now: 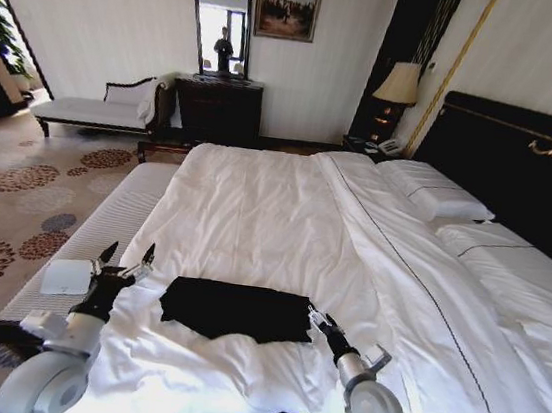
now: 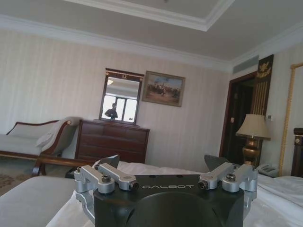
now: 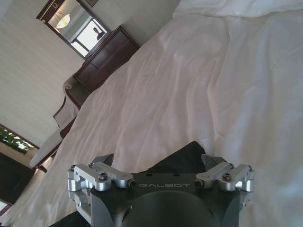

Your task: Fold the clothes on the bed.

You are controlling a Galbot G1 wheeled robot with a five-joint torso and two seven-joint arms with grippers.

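1. Low in the frame's centre, the clothes (image 1: 236, 309) are lying folded flat on the bed (image 1: 283, 228)
2. The left claw (image 1: 128, 258) is hovering spread at their left
3. The right claw (image 1: 320, 319) is sitting spread at their right edge

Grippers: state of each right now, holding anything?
Left gripper: open, empty, beside the black top at its left end.
Right gripper: open, empty, at the top's right edge.
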